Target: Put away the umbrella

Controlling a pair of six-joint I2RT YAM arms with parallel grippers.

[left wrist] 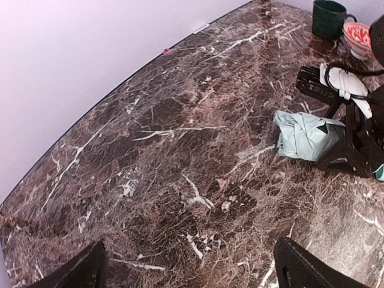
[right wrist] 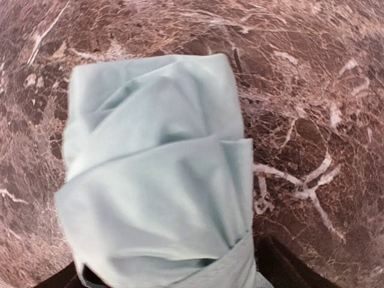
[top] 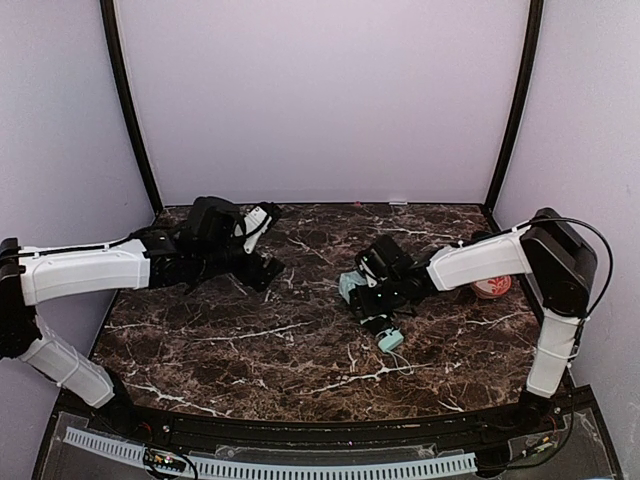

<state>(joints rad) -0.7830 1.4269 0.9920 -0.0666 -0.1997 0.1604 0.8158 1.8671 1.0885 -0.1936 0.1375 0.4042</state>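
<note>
The umbrella (top: 352, 285) lies folded on the marble table right of centre, its pale mint canopy bunched up and its short mint handle (top: 390, 340) pointing toward the near edge. My right gripper (top: 374, 292) is down on its middle. In the right wrist view the mint fabric (right wrist: 156, 174) fills the frame, with dark fingers (right wrist: 282, 267) on either side of it, open around the umbrella. My left gripper (top: 272, 243) is open wide and empty over bare marble left of centre. Its view shows both fingertips (left wrist: 312, 270) low in the frame and the umbrella (left wrist: 306, 135) off to the right.
A dark green cup (left wrist: 329, 18) and an orange-and-white patterned bowl (left wrist: 359, 36) stand at the far right of the table; the bowl (top: 492, 287) also shows beside the right arm. Pale walls enclose the table (top: 300, 350) on three sides.
</note>
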